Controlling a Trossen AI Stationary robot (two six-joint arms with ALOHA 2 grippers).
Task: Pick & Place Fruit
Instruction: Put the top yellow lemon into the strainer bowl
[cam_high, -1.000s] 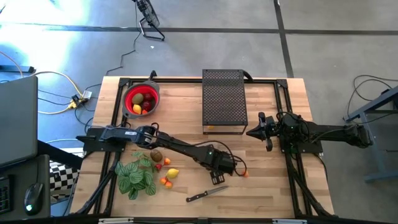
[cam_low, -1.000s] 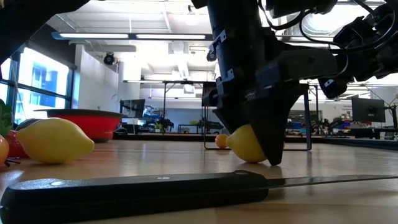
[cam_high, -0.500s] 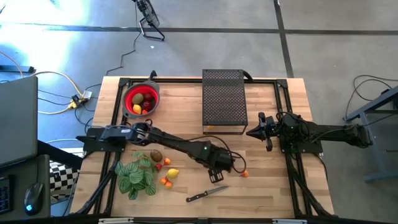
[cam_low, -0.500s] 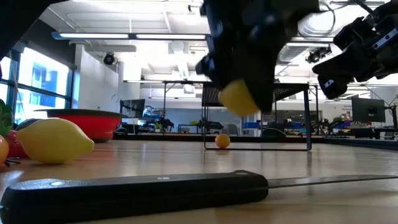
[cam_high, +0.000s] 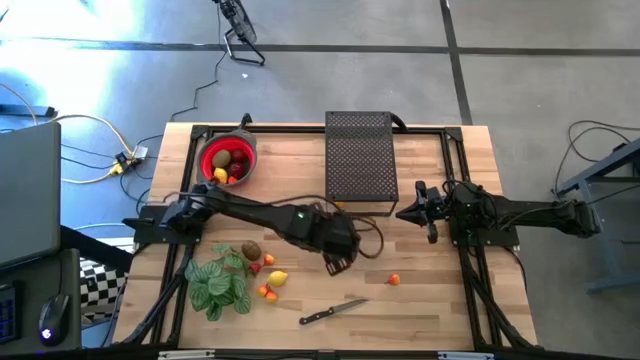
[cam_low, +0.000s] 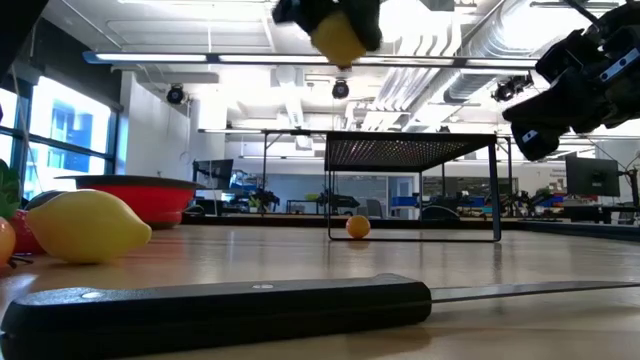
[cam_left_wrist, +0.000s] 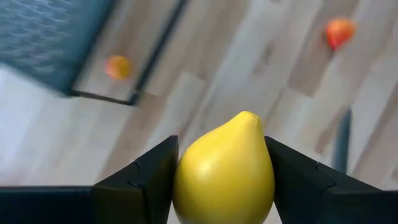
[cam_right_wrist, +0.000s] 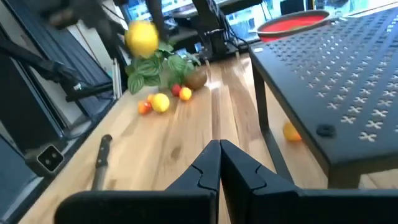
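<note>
Gripping a yellow lemon (cam_left_wrist: 224, 168) between its two fingers, the left gripper (cam_high: 338, 262) hangs lifted above the middle of the wooden table (cam_high: 420, 310) — the fruit is clear of the surface, just in front of the black mesh stand (cam_high: 358, 160). The right gripper (cam_high: 422, 212) waits at the right side, fingers pressed together, holding nothing.

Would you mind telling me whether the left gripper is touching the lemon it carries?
Touching. The left wrist view shows the lemon wedged between the left gripper's two fingers, both pressed against its sides with no gap.
</note>
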